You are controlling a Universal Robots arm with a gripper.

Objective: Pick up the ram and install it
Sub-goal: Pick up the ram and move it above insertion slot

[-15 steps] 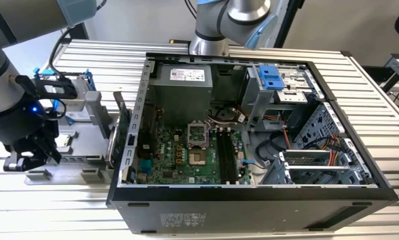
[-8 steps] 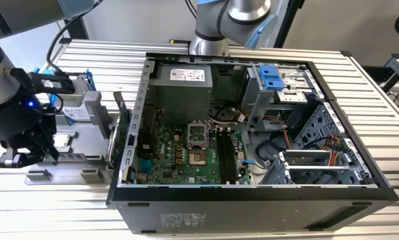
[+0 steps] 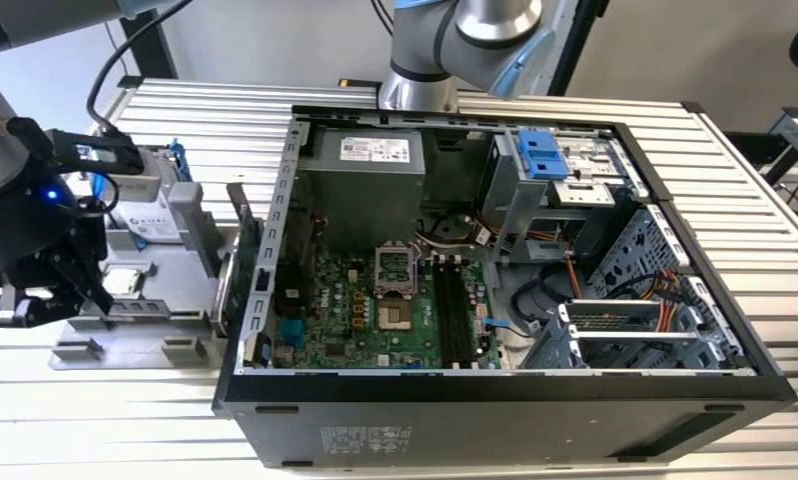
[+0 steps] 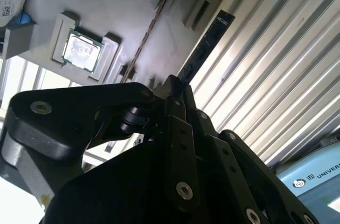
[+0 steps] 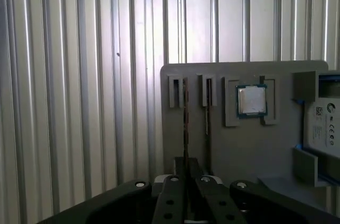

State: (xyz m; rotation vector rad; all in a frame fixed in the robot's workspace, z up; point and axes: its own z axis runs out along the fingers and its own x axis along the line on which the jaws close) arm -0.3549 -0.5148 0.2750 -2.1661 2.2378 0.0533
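Black fingers of the tool [image 5: 186, 164] sit closest to the lens in the first wrist view, drawn narrow about the ram [image 5: 186, 120], which is seen edge-on as a thin dark line running away from the fingertips. In the second wrist view the same ram [image 4: 207, 43] is shown from its side as a long dark strip reaching out beyond the tool [image 4: 178, 83], over the grey fixture [image 4: 122, 1] and the ribbed counter [image 4: 265, 75].

The grasp is judged to be made, so the pick-up is under way. Whether the far end of the ram has cleared its holder on the fixture cannot be told, since in the first wrist view it lines up with that holder. A second thin strip [image 5: 207, 115] is seen just beside it, in the neighbouring holder, with a processor chip [image 5: 251, 100] and a hard drive [image 5: 325, 128] further along the fixture.

In the exterior view the tool [image 3: 52, 300] is placed at about 9 o'clock from the open computer case [image 3: 506, 385], well apart from the black memory slots [image 3: 455, 310] on the motherboard. These slots look unfilled, so the carry across and the install itself are judged to be left
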